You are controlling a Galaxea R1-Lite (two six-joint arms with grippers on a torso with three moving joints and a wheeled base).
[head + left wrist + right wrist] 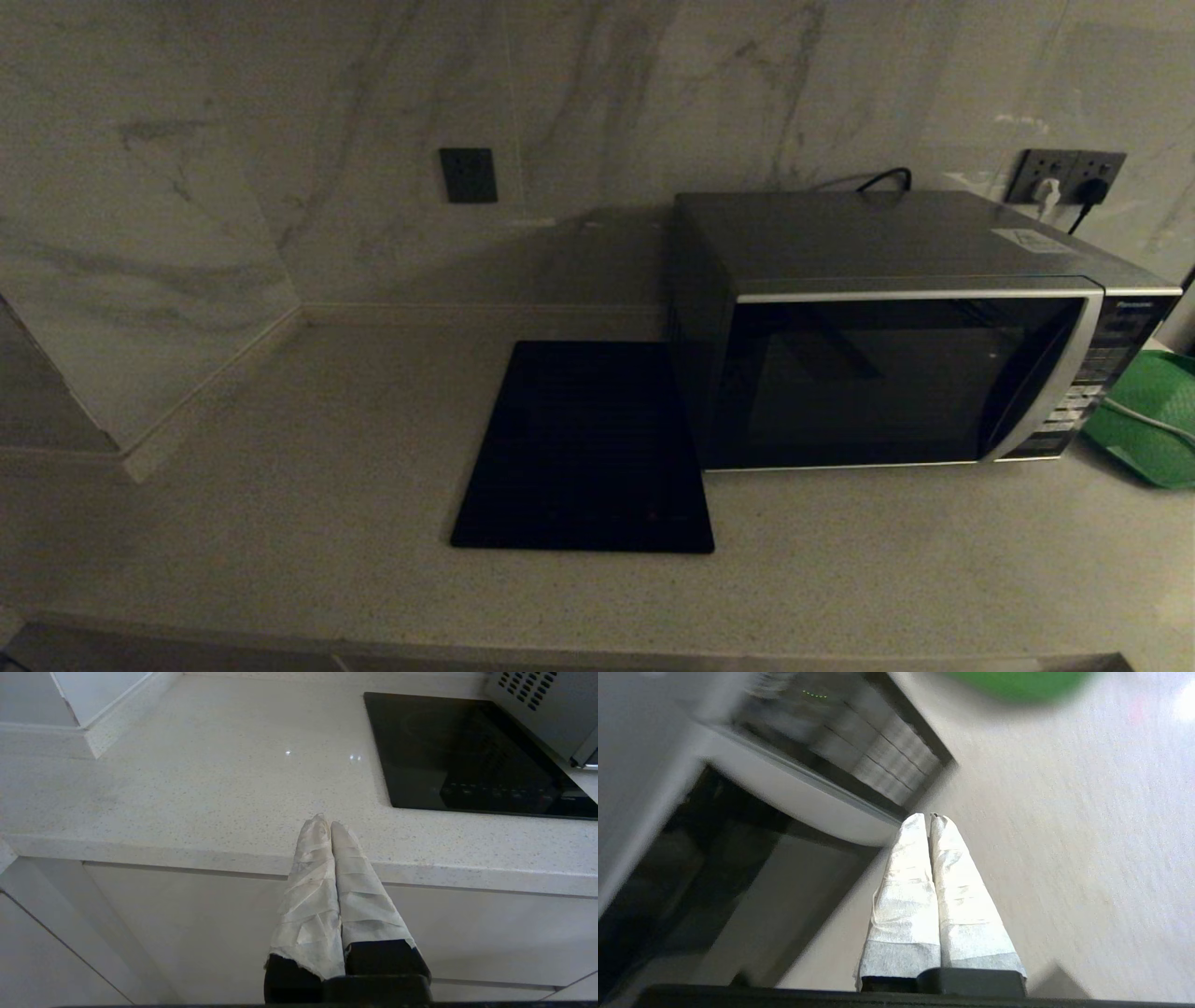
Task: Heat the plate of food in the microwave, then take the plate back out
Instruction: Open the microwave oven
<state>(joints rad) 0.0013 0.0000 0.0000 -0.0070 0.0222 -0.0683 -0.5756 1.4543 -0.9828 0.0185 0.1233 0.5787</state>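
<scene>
Speckled pale stone makes up the tabletop (280, 523), backed by marble-veined wall panels. The microwave (896, 373) stands at about three o'clock in the head view, its dark glass door closed, curved silver trim running down beside the button panel (1083, 392) on its right. Nothing can be made out behind the dark glass, and the plate of food appears in none of the views. A flat black induction hob (588, 448) lies touching the microwave's left side, near the centre. At the three o'clock edge a green tray (1153, 420) sits just beside the button panel, a white cord across it. Wall sockets (1069, 177) are behind the microwave, at two o'clock.

The left claw (326, 822) has its wrapped fingers pressed together, empty, hovering at the tabletop's front edge, near the hob. The right claw (925, 817) is likewise closed on nothing, above the tabletop just before the microwave's lower right corner.
</scene>
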